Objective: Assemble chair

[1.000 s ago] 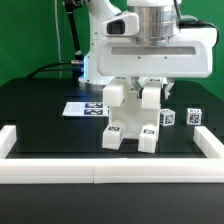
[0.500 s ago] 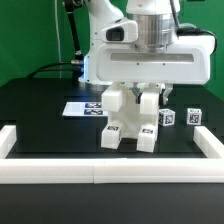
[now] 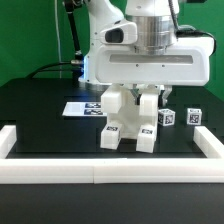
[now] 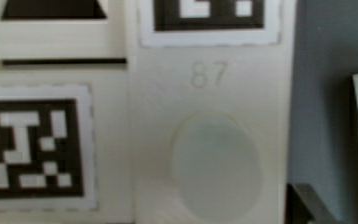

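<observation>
Where the claw (image 3: pixel 138 94) clamps, the chair (image 3: pixel 116 103) stands beneath.

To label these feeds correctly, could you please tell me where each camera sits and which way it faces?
Exterior view: off the arm, beyond the border rail, slightly raised, facing the arm above the chair; the arm's white lower end shows.
Wrist view: on the wrist, very close to a tagged white face of the chair; a dark gripper finger shows at the bottom right.
Shared: the chair and part of the gripper.
</observation>
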You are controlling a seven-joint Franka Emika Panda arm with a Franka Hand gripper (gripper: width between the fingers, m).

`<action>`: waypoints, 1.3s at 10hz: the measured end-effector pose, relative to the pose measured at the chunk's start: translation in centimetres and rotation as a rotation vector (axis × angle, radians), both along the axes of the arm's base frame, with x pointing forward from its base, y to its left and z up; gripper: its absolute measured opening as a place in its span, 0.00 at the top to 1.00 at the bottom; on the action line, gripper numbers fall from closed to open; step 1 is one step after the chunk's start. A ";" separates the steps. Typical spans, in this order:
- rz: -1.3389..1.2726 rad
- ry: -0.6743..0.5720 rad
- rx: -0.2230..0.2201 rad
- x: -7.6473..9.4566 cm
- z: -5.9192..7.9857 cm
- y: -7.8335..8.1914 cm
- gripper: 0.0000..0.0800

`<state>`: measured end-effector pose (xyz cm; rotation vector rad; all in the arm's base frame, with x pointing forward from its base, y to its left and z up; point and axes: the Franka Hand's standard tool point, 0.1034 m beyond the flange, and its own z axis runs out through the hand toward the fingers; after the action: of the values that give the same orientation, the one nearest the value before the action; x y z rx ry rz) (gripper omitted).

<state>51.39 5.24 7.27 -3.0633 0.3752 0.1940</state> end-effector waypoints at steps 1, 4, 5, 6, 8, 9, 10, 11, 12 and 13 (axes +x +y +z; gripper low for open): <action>0.004 -0.002 0.000 0.2 0.0 -0.1 0.64; 0.029 -0.014 0.002 1.3 0.0 -0.5 0.64; 0.034 -0.019 0.002 1.7 0.0 -0.6 0.64; 0.042 -0.025 0.003 2.2 0.1 -0.6 0.64; 0.046 -0.026 0.003 2.3 0.1 -0.6 0.64; 0.055 -0.029 0.003 2.4 0.0 -0.7 0.64; 0.070 -0.033 0.004 2.5 0.0 -0.7 0.64; 0.068 -0.032 0.004 2.5 0.0 -0.7 0.64; 0.069 -0.032 0.004 2.5 0.0 -0.7 0.64; 0.069 -0.032 0.004 2.5 0.0 -0.7 0.44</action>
<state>53.89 4.50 7.31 -3.0733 0.2681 0.1480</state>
